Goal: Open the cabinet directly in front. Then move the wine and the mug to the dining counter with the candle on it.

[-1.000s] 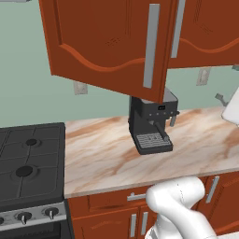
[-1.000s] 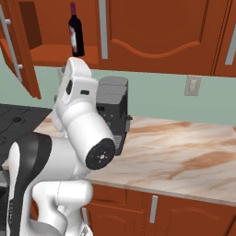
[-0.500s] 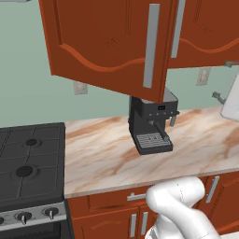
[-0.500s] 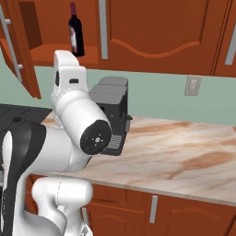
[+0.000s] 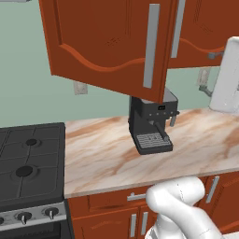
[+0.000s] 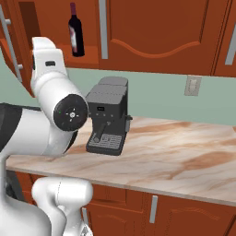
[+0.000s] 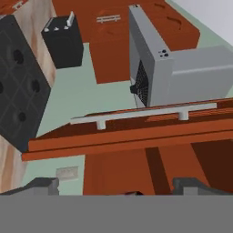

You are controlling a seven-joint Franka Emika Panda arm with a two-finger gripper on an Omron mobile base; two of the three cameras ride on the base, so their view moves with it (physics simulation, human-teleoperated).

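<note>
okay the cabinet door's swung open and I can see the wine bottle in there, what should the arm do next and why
Probably reach the open gripper toward the wine. The cabinet door already stands swung out, the bottle sits upright on the inner shelf just above the arm, and the jaws are spread wide with nothing between them. I cannot spot the mug from these views.

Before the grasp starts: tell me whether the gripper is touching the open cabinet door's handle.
Apart. In the hand view the gripper has its tips spread wide at the bottom, and the silver handle on the open cabinet door lies beyond them, with door wood visible between.
</note>
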